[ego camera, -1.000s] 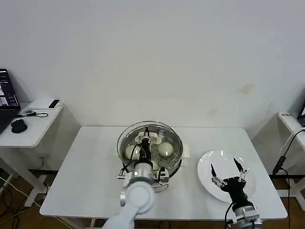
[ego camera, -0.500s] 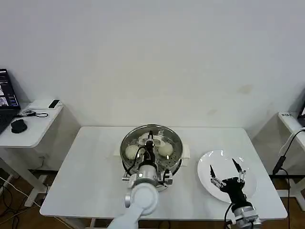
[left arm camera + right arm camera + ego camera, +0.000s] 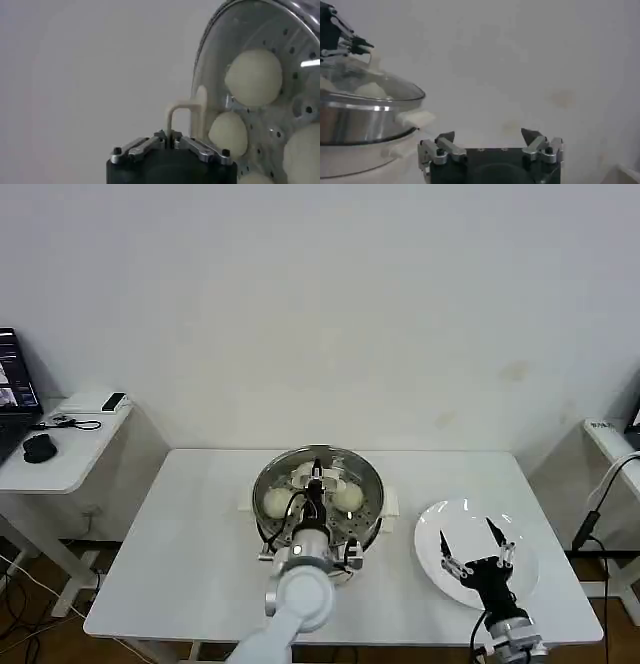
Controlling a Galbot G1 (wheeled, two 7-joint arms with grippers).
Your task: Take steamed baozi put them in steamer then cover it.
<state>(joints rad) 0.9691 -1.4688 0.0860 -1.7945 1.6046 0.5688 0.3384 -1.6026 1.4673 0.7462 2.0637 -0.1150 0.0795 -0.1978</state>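
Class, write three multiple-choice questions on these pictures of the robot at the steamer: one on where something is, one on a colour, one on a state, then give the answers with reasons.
1. Where is the right gripper?
A. Over the white plate
B. Inside the steamer
C. On the side desk

2. What colour is the lid's handle?
A. Black
B. Cream-white
C. Red

3. How does the left gripper stand?
A. Wide open above the table
B. Shut on the lid's handle
C. Holding a bun

Answers:
1 A: the right gripper, fingers apart, is above the plate.
2 B: the handle is cream-white.
3 B: the left gripper pinches the handle of the glass lid, which sits over the steamer with the buns beneath.
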